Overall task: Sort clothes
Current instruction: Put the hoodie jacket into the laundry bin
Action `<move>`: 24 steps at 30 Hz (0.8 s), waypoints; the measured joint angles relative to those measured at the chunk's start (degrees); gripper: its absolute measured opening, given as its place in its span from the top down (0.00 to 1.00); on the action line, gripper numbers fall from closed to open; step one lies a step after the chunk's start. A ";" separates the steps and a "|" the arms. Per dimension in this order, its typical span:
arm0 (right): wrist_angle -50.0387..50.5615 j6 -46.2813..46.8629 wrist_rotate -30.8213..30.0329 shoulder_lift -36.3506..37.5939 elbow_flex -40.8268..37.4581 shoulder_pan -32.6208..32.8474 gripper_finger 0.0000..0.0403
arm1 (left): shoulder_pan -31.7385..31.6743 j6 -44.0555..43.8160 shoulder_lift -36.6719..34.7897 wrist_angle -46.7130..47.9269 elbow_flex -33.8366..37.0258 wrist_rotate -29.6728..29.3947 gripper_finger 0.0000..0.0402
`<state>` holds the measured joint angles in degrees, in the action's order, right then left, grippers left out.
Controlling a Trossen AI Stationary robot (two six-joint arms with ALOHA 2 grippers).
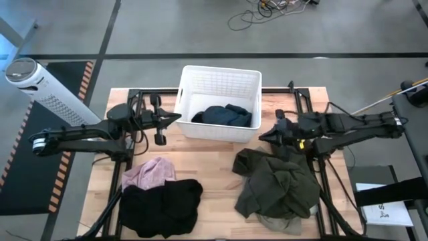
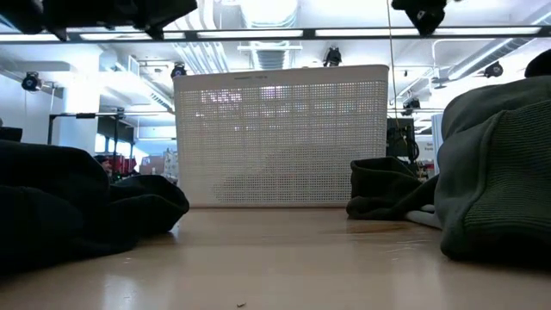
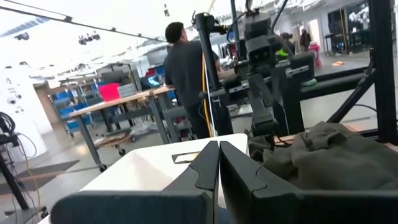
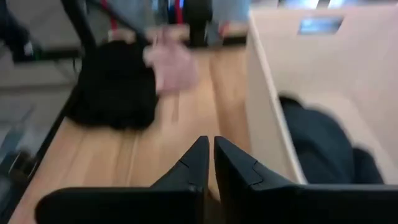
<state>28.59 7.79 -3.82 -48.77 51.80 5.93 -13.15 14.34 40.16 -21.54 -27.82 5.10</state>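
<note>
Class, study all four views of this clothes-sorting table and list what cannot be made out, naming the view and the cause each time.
- Basket contents: low view, hidden by its lattice wall.
- How many dark teal garments lie in the basket: high view, bunched together.
- Pink shirt: high view, its lower part is covered by the black pile; right wrist view, blurred.
- Olive pile: its lower layers are hidden in the high view; the low view's right edge crops it.

Bare table strip runs between black garment and olive heap; white basket blocks far edge.
</note>
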 joint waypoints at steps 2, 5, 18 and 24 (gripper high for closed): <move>7.10 2.61 -0.03 -3.46 5.22 1.63 0.92 | 0.00 -0.04 -0.68 -0.99 1.26 0.35 1.00; 16.88 7.69 0.00 -8.44 12.65 4.29 0.84 | 0.00 -0.27 -1.50 -1.31 1.82 0.38 1.00; 47.07 35.96 4.13 -26.99 25.34 13.92 0.47 | 0.01 -0.70 -2.06 -0.45 4.13 0.45 1.00; 47.00 38.77 6.53 -31.98 21.99 15.01 0.38 | 0.02 -0.34 -2.03 -0.59 6.50 0.47 1.00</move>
<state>75.59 46.56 2.72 -80.75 73.79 20.94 -13.13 14.00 38.13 -22.13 -21.32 5.56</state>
